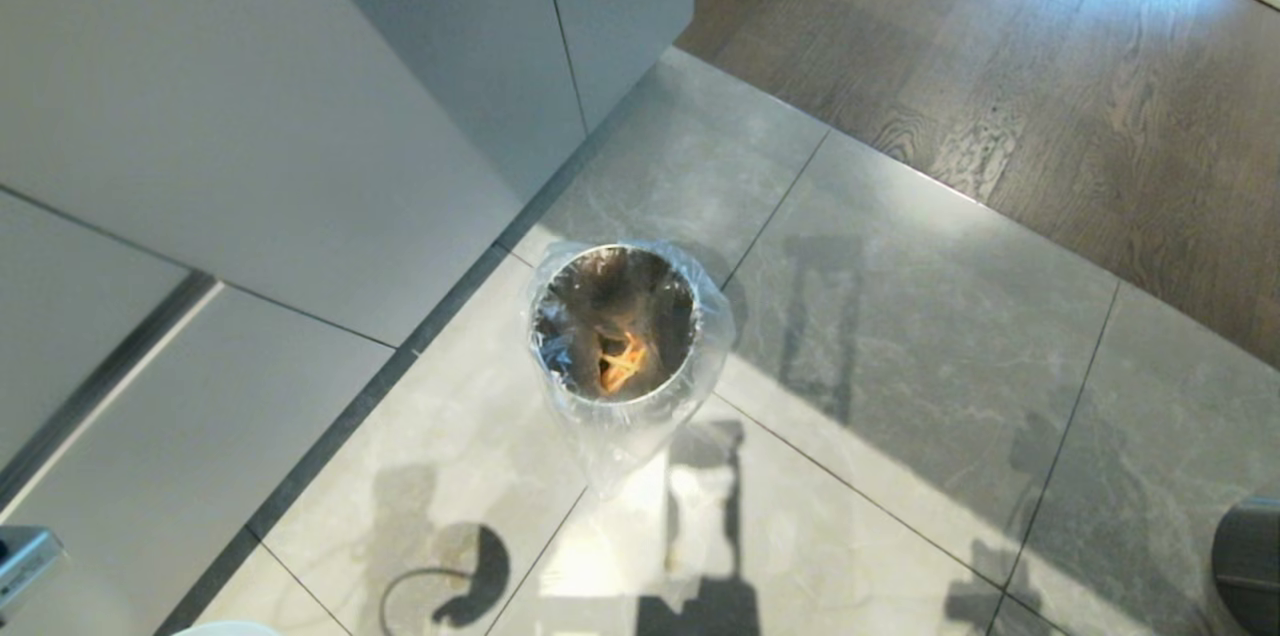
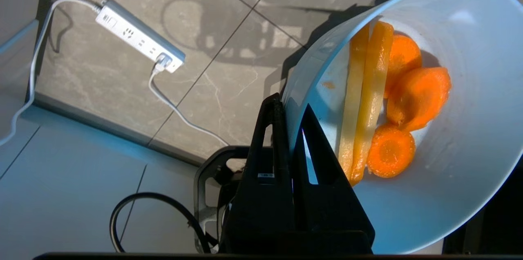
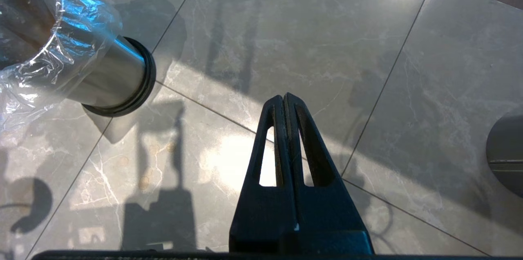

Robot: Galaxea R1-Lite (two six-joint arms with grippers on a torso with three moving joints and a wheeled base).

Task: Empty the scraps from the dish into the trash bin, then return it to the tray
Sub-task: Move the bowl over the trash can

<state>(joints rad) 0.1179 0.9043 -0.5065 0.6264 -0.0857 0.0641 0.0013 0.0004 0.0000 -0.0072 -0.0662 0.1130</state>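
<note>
My left gripper (image 2: 291, 104) is shut on the rim of the dish (image 2: 470, 149), a pale blue-white bowl, with one finger inside the wall and one outside. The scraps (image 2: 392, 100), orange carrot slices and yellowish sticks, lie inside the tilted bowl. The trash bin (image 1: 540, 316), shiny metal with a crinkled clear liner, stands on the tiled floor in the middle of the head view, with a few orange pieces (image 1: 622, 361) at its bottom. The bin's metal side (image 3: 106, 84) shows in the right wrist view. My right gripper (image 3: 284, 95) hangs shut and empty over bare tiles beside it. The tray is out of view.
White cabinet fronts (image 1: 300, 116) run along the left, close to the bin. A white power strip (image 2: 139, 41) and its cable lie on the floor near the cabinet. A dark grey round object (image 1: 1248, 566) sits at the right edge. Wooden flooring (image 1: 1000, 66) begins beyond the tiles.
</note>
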